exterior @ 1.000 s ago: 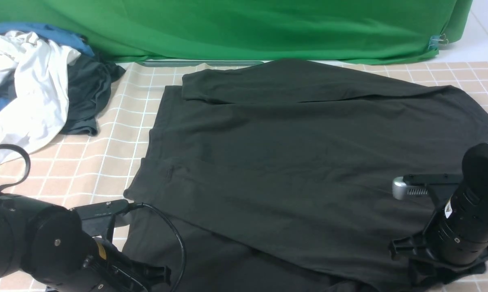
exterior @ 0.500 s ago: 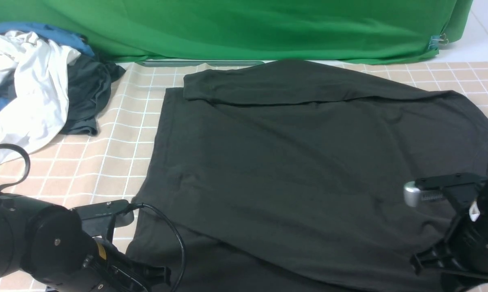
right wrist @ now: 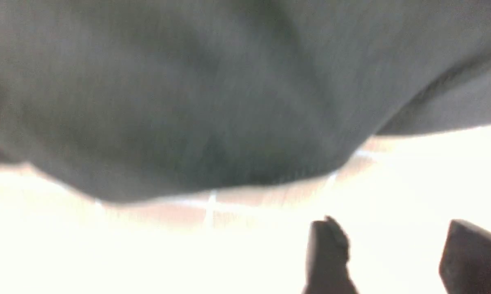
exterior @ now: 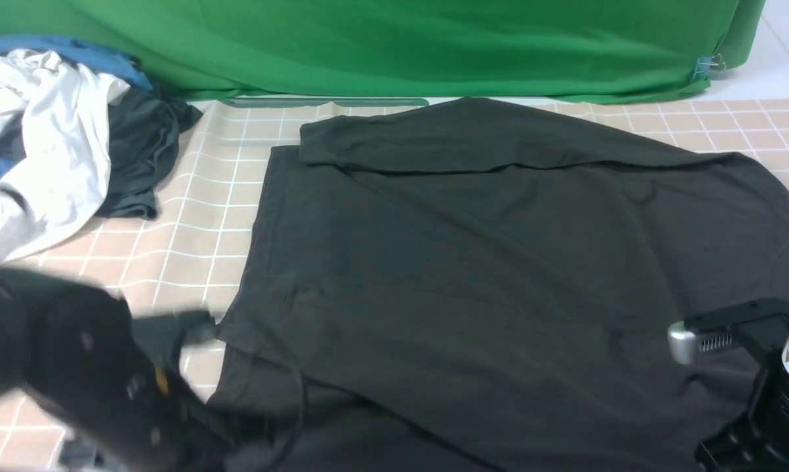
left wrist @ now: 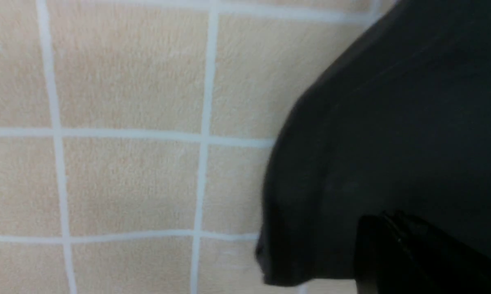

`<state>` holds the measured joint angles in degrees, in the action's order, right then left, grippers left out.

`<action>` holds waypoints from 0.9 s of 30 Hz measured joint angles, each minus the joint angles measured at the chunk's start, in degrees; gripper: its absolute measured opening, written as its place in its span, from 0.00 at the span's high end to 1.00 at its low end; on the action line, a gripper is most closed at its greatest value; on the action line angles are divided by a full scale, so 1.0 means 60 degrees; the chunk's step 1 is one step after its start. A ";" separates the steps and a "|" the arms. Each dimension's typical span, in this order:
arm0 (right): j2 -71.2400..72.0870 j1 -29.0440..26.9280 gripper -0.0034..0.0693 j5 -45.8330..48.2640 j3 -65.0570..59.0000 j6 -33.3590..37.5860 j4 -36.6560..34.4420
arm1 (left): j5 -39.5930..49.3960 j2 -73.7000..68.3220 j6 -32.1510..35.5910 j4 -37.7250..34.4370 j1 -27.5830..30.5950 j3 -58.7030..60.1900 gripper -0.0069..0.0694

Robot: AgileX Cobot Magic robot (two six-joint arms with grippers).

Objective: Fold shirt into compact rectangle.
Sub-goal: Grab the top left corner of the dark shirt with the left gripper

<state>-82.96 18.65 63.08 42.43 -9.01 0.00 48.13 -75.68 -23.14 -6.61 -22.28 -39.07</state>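
So the shirt, the big black one, is spread over most of the tabletop, from close to the far edge all the way down past the bottom of the front view. There's a long narrow band of it folded over along the far side, plus a diagonal fold line running across the near part. Some soft creases show over on the right half too.

The left gripper has its jaws clenched together, tips over the dark cloth near the shirt's left side. Can't tell if any fabric is pinched in there, and that arm is pretty blurry from the front.

The right gripper is released, fingers wide apart with nothing between them, near the shirt's wavy edge at the near right part of the tabletop.

Up at the far left corner there's a loose pile: a white garment draped on top, a dark grey garment beside and under it, and some blue cloth poking out. Green fabric hangs behind the far edge.
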 joint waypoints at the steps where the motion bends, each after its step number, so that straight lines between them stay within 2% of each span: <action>1: 0.0105 0.0000 0.38 0.0066 0.0000 0.0064 0.0000 | 0.0253 0.0200 -0.0190 0.0061 0.0038 -0.0547 0.89; 3: 0.0384 0.0000 0.42 0.0102 0.0000 0.0109 0.0000 | 0.0651 0.0280 -0.0336 0.0135 0.0215 -0.1443 0.89; 5: 0.1044 0.0000 0.52 0.0097 0.0000 0.0177 -0.0066 | 0.1051 -0.0035 -0.0378 0.0295 0.0689 -0.3010 0.89; 6: 0.1113 0.0000 0.54 0.0096 0.0000 0.0176 -0.0077 | 0.1073 -0.0140 -0.0378 0.0307 0.0803 -0.3146 0.89; 10: 0.2810 0.0000 0.82 -0.0095 0.0000 0.0468 -0.0119 | 0.1332 -0.2068 -0.0306 0.0291 0.2031 -0.6124 0.89; 12: 0.3436 0.0000 0.88 -0.0239 0.0000 0.0494 -0.0125 | 0.1342 -0.2930 -0.0256 0.0303 0.2256 -0.7073 0.89; 16: 0.4519 0.0000 0.90 -0.0538 0.0000 0.0502 -0.0162 | 0.1417 -0.4747 0.0160 0.0367 0.2308 -0.8848 0.89; 19: 0.5068 0.0000 0.90 -0.0598 0.0000 0.0502 -0.0219 | 0.1671 -0.6595 0.0411 0.0768 0.2149 -1.0659 0.81; 27: 0.5139 0.0000 0.90 -0.0609 0.0000 0.0502 -0.0279 | 0.1503 -0.9374 0.0485 0.1167 0.2108 -1.3775 0.48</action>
<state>-52.13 18.65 59.42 42.43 -5.99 -1.67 57.15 -131.93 -20.24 0.39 -9.64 -121.72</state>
